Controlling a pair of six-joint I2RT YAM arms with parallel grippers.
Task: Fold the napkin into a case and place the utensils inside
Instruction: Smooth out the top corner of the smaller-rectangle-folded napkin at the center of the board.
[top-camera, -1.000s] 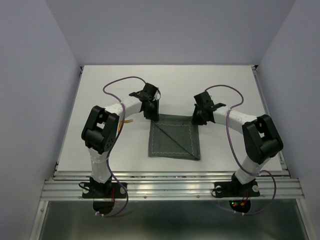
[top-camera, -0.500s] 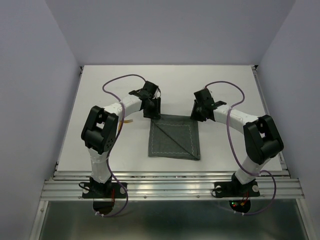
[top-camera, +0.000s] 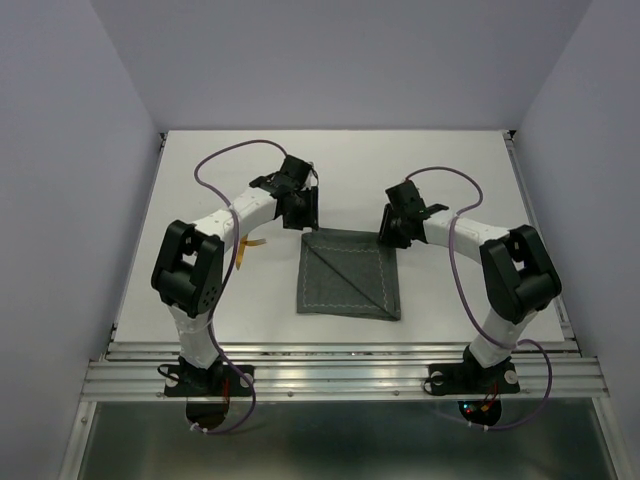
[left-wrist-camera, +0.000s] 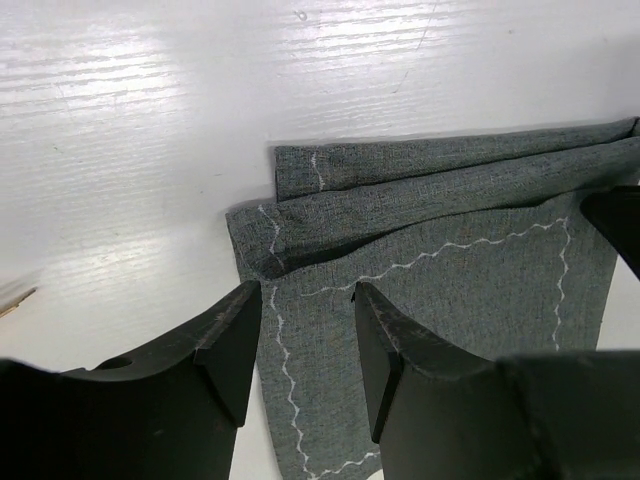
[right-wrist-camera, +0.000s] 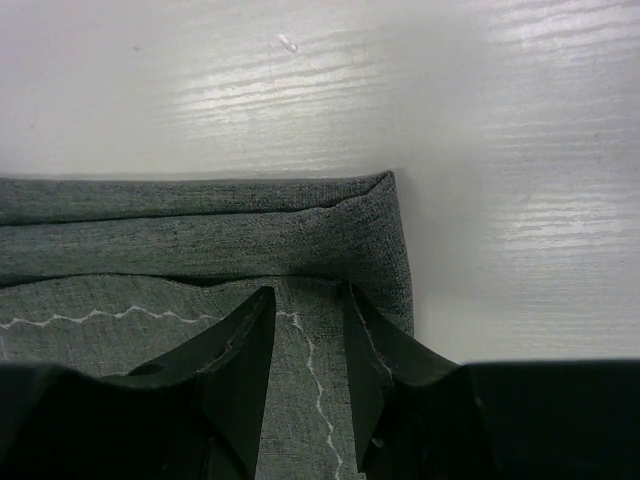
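The napkin (top-camera: 348, 275) lies folded into a dark grey-green rectangle with light stitching in the middle of the white table. Its far edge is rolled over in layers, as the left wrist view (left-wrist-camera: 450, 190) and the right wrist view (right-wrist-camera: 200, 215) show. My left gripper (top-camera: 304, 214) is open over the far left corner, its fingers either side of the stitched hem (left-wrist-camera: 308, 305). My right gripper (top-camera: 391, 229) is open over the far right corner (right-wrist-camera: 310, 300). A gold utensil (top-camera: 253, 243) pokes out beside the left forearm, left of the napkin.
The white table (top-camera: 450, 170) has raised rails along its left and right sides and a metal frame at the near edge. Purple cables loop above both arms.
The left gripper has shifted slightly toward the far side at the napkin's far left corner, and the left arm's elbow has swung outward. The napkin lies as before.
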